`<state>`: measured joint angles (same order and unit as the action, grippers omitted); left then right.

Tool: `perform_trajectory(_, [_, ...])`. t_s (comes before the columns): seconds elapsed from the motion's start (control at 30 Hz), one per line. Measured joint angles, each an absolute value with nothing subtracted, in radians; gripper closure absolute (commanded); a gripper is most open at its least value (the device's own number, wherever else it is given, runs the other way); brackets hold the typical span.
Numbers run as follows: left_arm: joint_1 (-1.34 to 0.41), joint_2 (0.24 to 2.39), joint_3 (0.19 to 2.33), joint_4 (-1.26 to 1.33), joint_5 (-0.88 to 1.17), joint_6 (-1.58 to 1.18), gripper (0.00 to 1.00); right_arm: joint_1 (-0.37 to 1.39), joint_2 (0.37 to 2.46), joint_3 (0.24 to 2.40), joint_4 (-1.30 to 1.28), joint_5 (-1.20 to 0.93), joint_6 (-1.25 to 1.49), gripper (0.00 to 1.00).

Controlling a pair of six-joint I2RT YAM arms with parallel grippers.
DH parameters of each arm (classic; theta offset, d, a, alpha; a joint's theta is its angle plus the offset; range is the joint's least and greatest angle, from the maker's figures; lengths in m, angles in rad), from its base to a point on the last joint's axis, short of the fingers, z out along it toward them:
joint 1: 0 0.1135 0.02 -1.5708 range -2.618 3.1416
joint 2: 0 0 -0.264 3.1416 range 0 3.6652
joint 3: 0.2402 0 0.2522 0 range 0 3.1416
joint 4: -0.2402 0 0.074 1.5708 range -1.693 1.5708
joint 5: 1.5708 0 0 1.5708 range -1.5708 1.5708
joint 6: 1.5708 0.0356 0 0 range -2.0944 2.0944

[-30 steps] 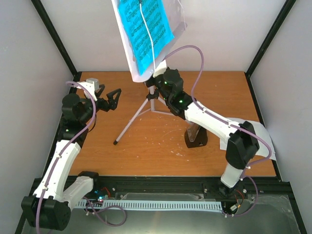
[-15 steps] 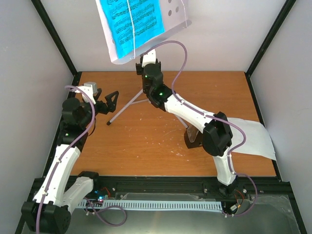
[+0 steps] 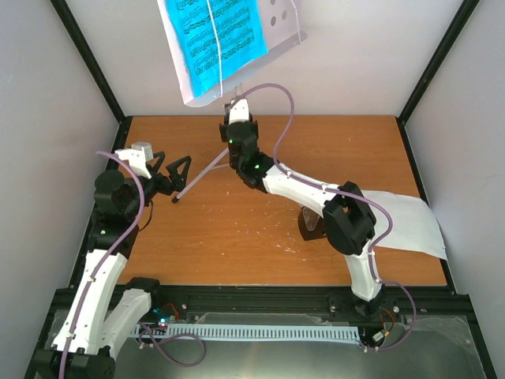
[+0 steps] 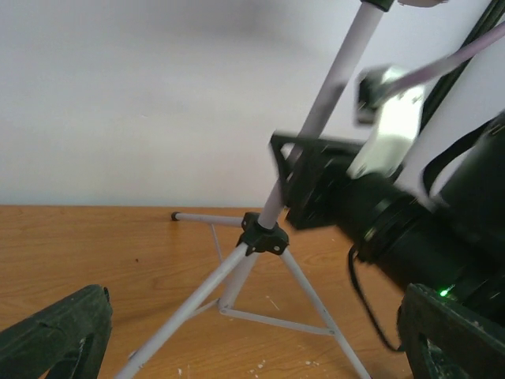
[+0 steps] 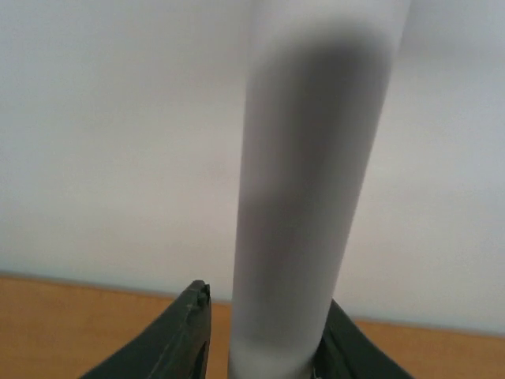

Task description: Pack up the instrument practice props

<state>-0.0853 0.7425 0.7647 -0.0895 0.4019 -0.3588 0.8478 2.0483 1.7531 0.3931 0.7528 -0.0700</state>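
Top external: tray (image 3: pixel 286 30) holds sheets (image 3: pixel 217 35); left fingers (image 3: pixel 183 164) gape empty; right fingers' (image 5: pixel 185 339) grip unclear

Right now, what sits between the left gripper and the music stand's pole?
Only the near tripod leg over bare tabletop and, at the pole, a finger of the right gripper, shown in the left wrist view.
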Motion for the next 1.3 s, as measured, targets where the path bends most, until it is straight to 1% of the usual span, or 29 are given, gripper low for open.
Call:
perform_trajectory(0.03, [-0.085,0.735,0.761,-0.093,0.411,-0.363,0.01,0.852,2.048,1.719,0.380,0.761,-0.062,0.68])
perform_trajectory(0.13, [-0.085,0.718,0.758,-0.108,0.433,-0.371,0.00,0.861,2.049,1.633,0.347,0.767,-0.044,0.56])
perform_trajectory(0.2, [-0.085,0.712,0.758,-0.113,0.445,-0.372,0.01,0.865,2.048,1.604,0.334,0.767,-0.031,0.41])
perform_trajectory(0.27, [-0.085,0.709,0.759,-0.121,0.458,-0.372,0.01,0.867,2.048,1.588,0.334,0.760,-0.024,0.23])
perform_trajectory(0.37, [-0.085,0.708,0.766,-0.143,0.478,-0.372,0.00,0.867,2.016,1.536,0.340,0.734,-0.021,0.06])
perform_trajectory(0.4, [-0.085,0.708,0.775,-0.160,0.483,-0.371,0.00,0.867,1.994,1.510,0.342,0.723,-0.016,0.01])
perform_trajectory(0.6, [-0.085,0.707,0.905,-0.244,0.530,-0.373,0.02,0.867,1.758,1.269,0.370,0.607,-0.010,0.00])
perform_trajectory(0.7, [-0.085,0.711,1.013,-0.271,0.587,-0.391,0.01,0.857,1.603,1.168,0.356,0.496,0.008,0.00])
perform_trajectory(0.9, [-0.085,0.779,1.293,-0.303,0.704,-0.462,0.01,0.773,1.338,1.108,0.235,0.224,0.110,0.00])
perform_trajectory(1.0, [-0.085,0.865,1.478,-0.331,0.729,-0.476,0.05,0.733,1.241,1.113,0.169,0.109,0.168,0.00])
perform_trajectory(1.1, [-0.085,0.970,1.671,-0.368,0.749,-0.482,0.14,0.708,1.204,1.184,0.086,-0.018,0.232,0.01])
perform_trajectory(1.17, [-0.085,1.048,1.794,-0.374,0.771,-0.490,0.20,0.690,1.213,1.261,0.039,-0.097,0.273,0.04])
perform_trajectory(1.3, [-0.085,1.172,1.942,-0.380,0.801,-0.509,0.22,0.665,1.286,1.470,-0.066,-0.224,0.343,0.06])
